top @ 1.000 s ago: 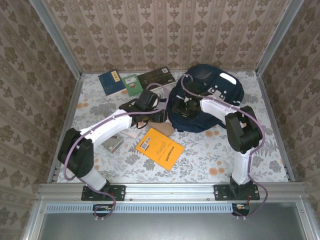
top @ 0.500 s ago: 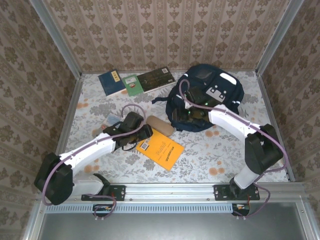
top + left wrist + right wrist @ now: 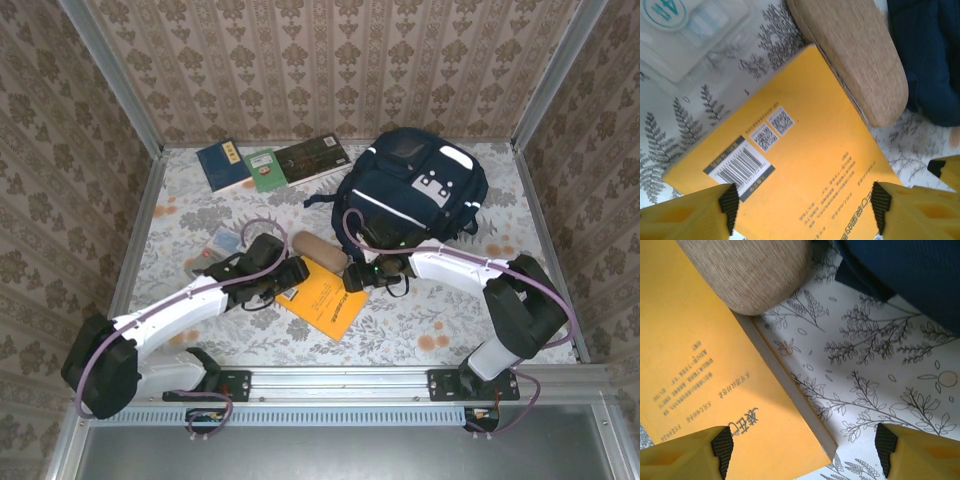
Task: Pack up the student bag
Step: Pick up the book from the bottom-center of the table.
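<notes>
Though near the student bag, left gripper and right gripper splayed empty over yellow book; bag interior hidden

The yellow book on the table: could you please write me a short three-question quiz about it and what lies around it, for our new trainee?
1. True or false: the yellow book lies on the table, outside the student bag.
2. What overlaps the yellow book's far corner? A. a tan pouch B. a water bottle C. a lunch box
3. Short answer: are the left hand and the right hand open or shut?
Key: 1. True. 2. A. 3. Both open, holding nothing.
</notes>
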Robot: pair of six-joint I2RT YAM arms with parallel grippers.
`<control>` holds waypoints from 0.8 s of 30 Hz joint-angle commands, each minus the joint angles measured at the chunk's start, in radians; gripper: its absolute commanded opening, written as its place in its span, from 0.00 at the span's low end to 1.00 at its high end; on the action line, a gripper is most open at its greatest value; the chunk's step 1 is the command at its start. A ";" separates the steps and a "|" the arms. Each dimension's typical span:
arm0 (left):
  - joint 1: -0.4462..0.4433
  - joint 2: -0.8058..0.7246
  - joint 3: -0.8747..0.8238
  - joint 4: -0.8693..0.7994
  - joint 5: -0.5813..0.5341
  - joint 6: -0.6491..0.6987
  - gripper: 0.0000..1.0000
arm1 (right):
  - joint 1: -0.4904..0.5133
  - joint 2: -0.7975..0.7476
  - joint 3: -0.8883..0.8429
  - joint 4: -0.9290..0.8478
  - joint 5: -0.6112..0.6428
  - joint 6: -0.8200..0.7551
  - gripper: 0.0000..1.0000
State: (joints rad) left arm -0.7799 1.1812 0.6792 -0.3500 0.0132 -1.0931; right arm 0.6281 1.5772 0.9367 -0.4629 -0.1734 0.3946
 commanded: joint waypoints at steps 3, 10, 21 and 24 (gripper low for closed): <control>-0.110 -0.025 -0.059 0.027 -0.062 -0.116 0.77 | 0.010 -0.003 -0.030 0.028 -0.069 -0.026 0.78; -0.256 0.016 -0.140 0.110 -0.202 -0.306 0.78 | 0.039 0.011 -0.067 0.068 -0.183 -0.014 0.75; -0.356 0.162 -0.150 0.194 -0.259 -0.388 0.79 | 0.066 0.065 -0.079 0.109 -0.214 0.009 0.68; -0.369 0.151 -0.153 0.157 -0.277 -0.398 0.79 | 0.074 0.047 -0.073 0.086 -0.156 0.000 0.68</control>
State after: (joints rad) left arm -1.1362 1.3121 0.5388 -0.2077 -0.2348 -1.4364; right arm 0.6872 1.6276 0.8646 -0.3656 -0.3283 0.3958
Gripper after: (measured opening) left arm 0.789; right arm 0.680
